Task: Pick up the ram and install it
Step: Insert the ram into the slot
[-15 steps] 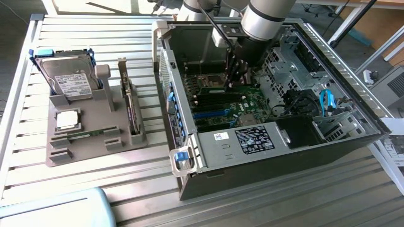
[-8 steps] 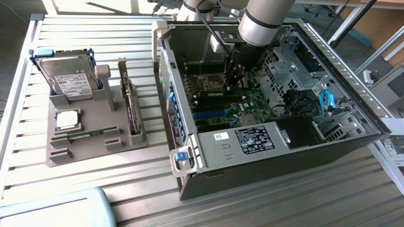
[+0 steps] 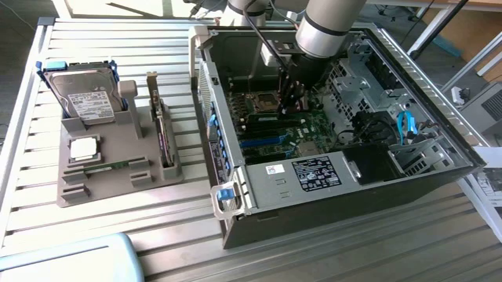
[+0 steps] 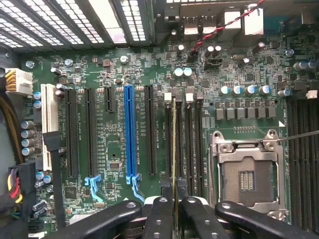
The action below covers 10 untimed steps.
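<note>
You have the pick-up behind you: the gripper [image 4: 175,205] is down inside the open computer case [image 3: 259,194], its jaws drawn narrow and pinched on the ram [image 4: 174,149]. In the wrist view the ram shows edge-on as a thin pale-green strip between the fingers [image 4: 160,214]. It lies along one of the black memory slots [image 4: 193,144] on the motherboard [image 4: 114,74], between the blue expansion slot [image 4: 129,129] and the empty processor socket [image 4: 246,177].

In the exterior view the gripper [image 3: 288,100] stands upright over that same patch of board, well apart from the grey parts holder [image 3: 110,147] and the hard drive [image 3: 90,97] on it.

Judge the carry and line-up as done. You cannot tell here whether the stick is pressed home or only resting at the slot mouth, nor how the white end latches [image 4: 167,95] stand, so treat the seating as unfinished
</note>
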Motion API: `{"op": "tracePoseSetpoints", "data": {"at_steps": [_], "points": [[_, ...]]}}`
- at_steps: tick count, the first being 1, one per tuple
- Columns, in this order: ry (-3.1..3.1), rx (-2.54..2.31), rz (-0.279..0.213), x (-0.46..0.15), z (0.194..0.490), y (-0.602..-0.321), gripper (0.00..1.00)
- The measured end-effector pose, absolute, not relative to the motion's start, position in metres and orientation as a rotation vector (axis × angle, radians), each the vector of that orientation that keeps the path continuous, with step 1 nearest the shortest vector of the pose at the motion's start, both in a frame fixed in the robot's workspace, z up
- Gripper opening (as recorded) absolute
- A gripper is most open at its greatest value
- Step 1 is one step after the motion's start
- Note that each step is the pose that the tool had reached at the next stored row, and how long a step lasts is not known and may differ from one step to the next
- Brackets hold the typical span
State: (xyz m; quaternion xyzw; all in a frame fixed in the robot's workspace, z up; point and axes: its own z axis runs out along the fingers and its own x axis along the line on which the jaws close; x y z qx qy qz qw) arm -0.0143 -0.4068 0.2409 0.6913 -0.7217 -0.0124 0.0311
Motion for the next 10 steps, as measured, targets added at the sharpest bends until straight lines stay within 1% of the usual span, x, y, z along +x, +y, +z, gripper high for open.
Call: {"op": "tracePoseSetpoints", "data": {"at_steps": [10], "points": [[-2.224, 2.13, -0.038, -0.0143, 0.2362, -0.4068, 0.13]]}}
